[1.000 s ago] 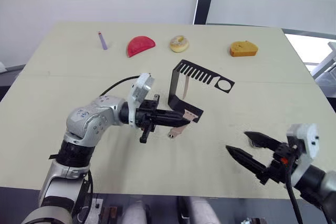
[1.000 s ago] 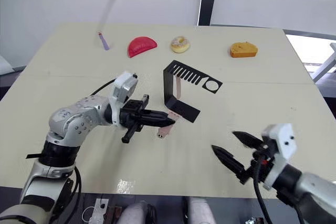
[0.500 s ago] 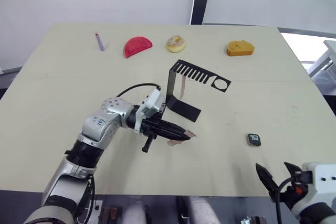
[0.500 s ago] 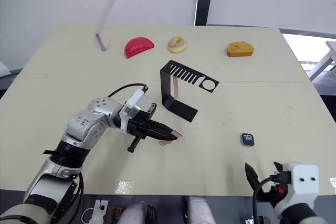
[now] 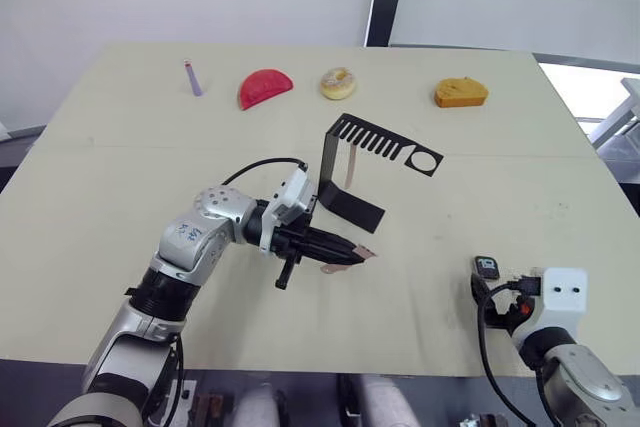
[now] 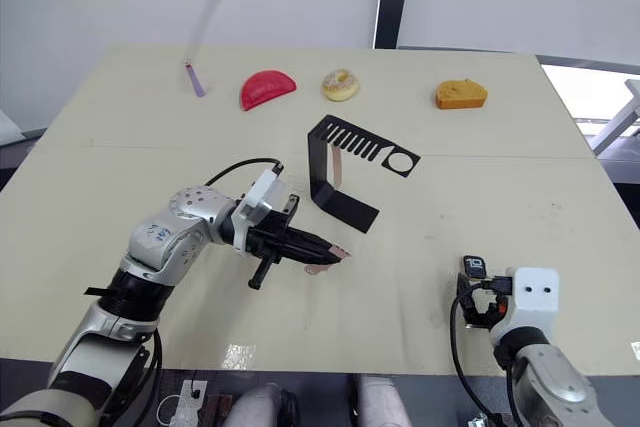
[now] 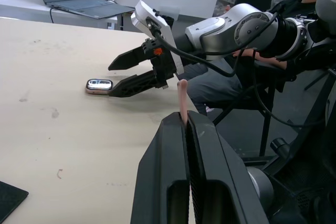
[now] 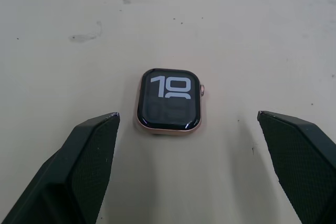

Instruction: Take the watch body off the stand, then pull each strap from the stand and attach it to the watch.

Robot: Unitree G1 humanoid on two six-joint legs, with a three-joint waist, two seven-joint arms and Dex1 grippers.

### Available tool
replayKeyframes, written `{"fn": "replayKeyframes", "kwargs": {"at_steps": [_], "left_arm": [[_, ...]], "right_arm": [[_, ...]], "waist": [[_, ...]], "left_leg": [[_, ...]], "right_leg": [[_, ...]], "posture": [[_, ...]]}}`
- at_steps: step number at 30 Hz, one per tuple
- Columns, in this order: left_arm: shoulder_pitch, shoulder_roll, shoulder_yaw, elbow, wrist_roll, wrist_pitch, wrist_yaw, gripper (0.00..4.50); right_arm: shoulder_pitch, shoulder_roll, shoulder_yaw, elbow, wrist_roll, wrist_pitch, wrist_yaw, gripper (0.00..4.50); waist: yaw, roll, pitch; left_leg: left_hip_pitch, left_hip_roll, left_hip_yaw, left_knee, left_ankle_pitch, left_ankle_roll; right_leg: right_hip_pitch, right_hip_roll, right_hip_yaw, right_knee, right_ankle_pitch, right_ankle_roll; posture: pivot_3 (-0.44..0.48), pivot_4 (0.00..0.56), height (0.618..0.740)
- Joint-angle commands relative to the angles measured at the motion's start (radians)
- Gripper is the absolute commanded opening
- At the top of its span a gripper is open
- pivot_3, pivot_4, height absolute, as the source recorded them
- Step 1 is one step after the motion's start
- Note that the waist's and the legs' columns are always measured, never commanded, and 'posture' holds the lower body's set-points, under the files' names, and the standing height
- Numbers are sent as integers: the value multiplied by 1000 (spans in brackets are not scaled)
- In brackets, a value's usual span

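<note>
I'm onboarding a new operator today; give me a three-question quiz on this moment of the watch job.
1. True or false: the watch body lies flat on the table, screen up, apart from the stand.
2. What does the left hand hold?
a) a pink strap
b) the purple stick
c) the doughnut
3. Fill in: the right hand is ____, one finger on each side of the watch body.

Key: 1 true; 2 a; 3 open. A second strap hangs on the stand.
</note>
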Motion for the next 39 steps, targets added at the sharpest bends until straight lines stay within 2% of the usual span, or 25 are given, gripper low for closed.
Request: {"fn": "replayKeyframes", "kwargs": {"at_steps": [1, 12, 15, 17, 28, 39], "left_arm": [[4, 2, 14, -49, -7, 4, 10, 0], [1, -2, 12, -54, -2, 4, 26, 0], [-2, -5, 11, -50, 0, 1, 29, 0], [-2, -6, 10, -49, 1, 0, 31, 0], [-5, -19, 12, -43, 9, -5, 34, 0], [-11, -25, 17, -36, 11, -9, 38, 0]], "right_arm": [[-20, 23, 4, -2, -25, -3, -10, 4458], [-65, 105, 46, 12, -96, 30, -37, 4458], [-67, 123, 54, 7, -107, 42, -44, 3605], [-68, 131, 57, 2, -114, 47, -51, 2717], [-93, 168, 57, 13, -153, 61, -66, 2717], [-106, 93, 13, 49, -115, 47, 57, 2717]], "waist": [[-1, 0, 0], [-5, 0, 0], [-6, 0, 0], [-5, 0, 0], [-3, -1, -1], [-1, -2, -1]], "left_leg": [[0, 0, 0, 0, 0, 0], [1, 0, 1, 1, 0, 0], [1, 0, 1, 1, 0, 0], [1, 0, 1, 2, 0, 0], [1, 0, 1, 2, 0, 0], [1, 0, 1, 2, 0, 0]], "right_leg": [[0, 0, 0, 0, 0, 0], [0, 0, 0, 3, 0, 0], [0, 0, 1, 4, 0, 0], [0, 0, 1, 4, 0, 0], [0, 0, 1, 4, 0, 0], [0, 0, 0, 4, 0, 0]], "posture": [[0, 150, 737], [0, 150, 737], [0, 150, 737], [0, 150, 737], [0, 150, 737], [0, 150, 737]]}}
